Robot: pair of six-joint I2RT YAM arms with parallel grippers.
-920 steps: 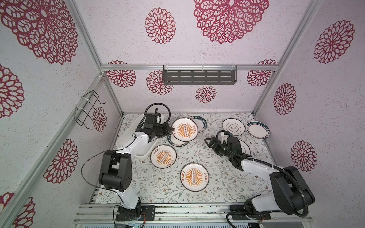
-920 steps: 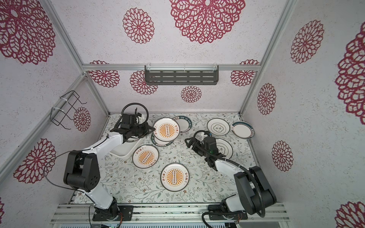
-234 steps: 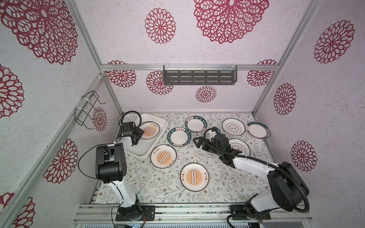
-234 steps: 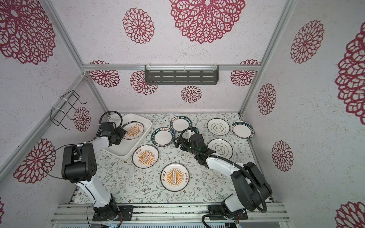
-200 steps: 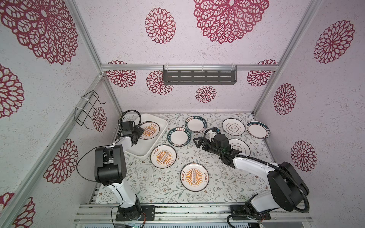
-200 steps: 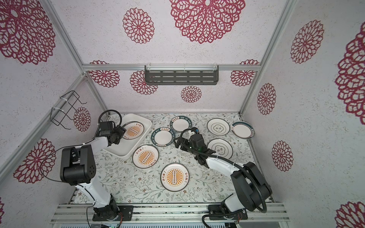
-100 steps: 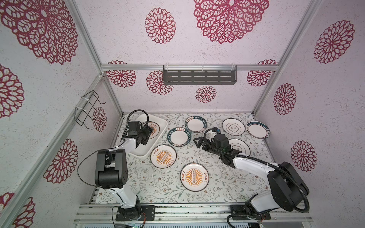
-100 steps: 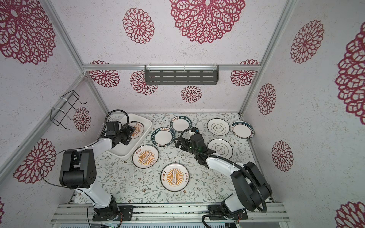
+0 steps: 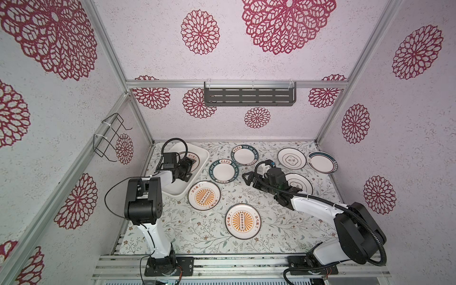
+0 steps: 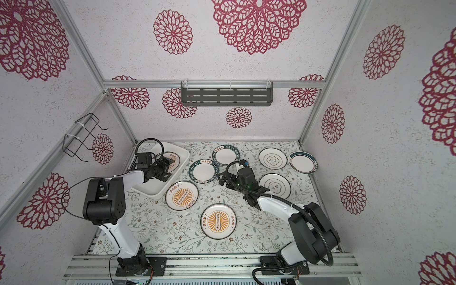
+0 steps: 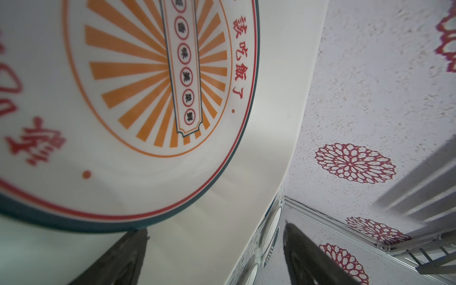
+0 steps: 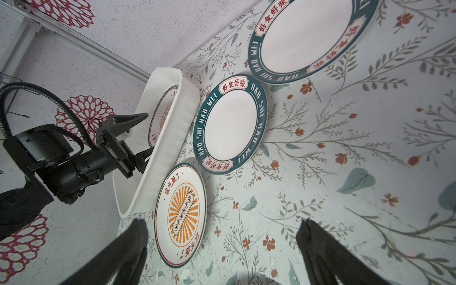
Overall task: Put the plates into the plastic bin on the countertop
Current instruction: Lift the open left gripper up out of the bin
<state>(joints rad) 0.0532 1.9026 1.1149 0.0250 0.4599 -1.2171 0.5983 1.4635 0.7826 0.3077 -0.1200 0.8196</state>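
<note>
The step in hand looks like leaving the round white plate with the orange sunburst middle (image 11: pixel 148 98) flat in the shallow white plastic bin (image 9: pixel 174 193), at the bin's far end. To do it well, I think the left gripper (image 9: pixel 185 170) should go straight up, slowly, so it does not knock the plate or catch the bin's wall; only then should it swing over to another plate. A second sunburst plate (image 9: pixel 204 195) lies just beside the bin on the flat bench printed with leafy vines (image 9: pixel 197 232), so it seems the easy one to fetch; seven plates show out on the bench, so most of the job is left.

The left gripper's jaws are spread apart and hold nothing; they sit low over the bin, next to the plate's edge; I cannot tell if a tip brushes the bin. The right gripper (image 9: pixel 246 179) has its jaws spread wide too, with nothing gripped between them; it hangs near the white plate with the dark teal lettered rim (image 9: pixel 223 171), not touching it.
</note>
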